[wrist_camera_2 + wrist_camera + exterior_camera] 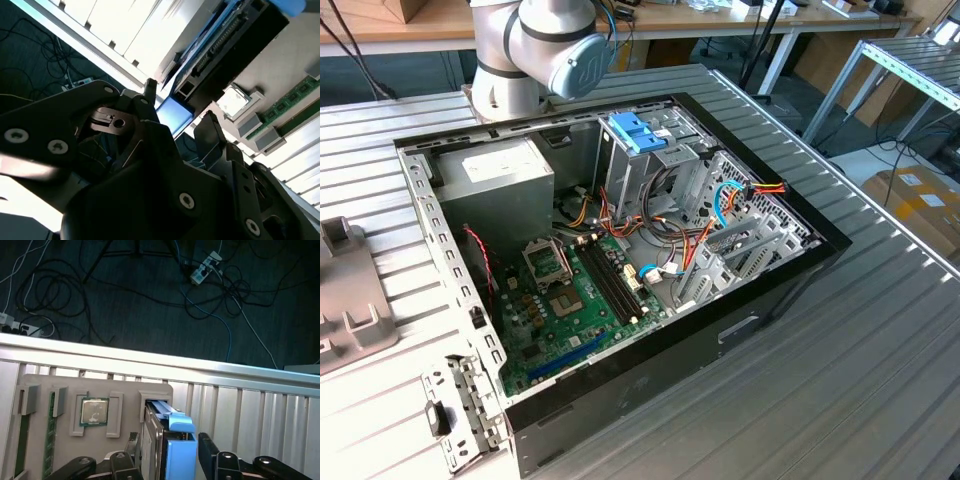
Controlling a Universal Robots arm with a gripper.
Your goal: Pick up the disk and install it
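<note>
In the first wrist view the disk (172, 440) stands on edge in a slot of a grey holder tray (100, 385). It is grey metal with a light-blue rail bracket. My gripper (167, 467) is open over it, one dark finger on each side with a small gap to the disk. In the second wrist view the disk's light-blue end (172, 114) shows between the fingertips (150, 90), and my gripper (177, 107) straddles it without closing. The open computer case (790, 290) lies on the slatted metal table.
The tray also holds a processor chip (95, 411) and a green memory stick (50, 440). In the case are a motherboard (580, 290), a grey power supply (495, 175), a blue plastic piece with paddle tabs (635, 130) and loose cables (720, 200). Beyond the table edge (200, 367) cables lie on the floor.
</note>
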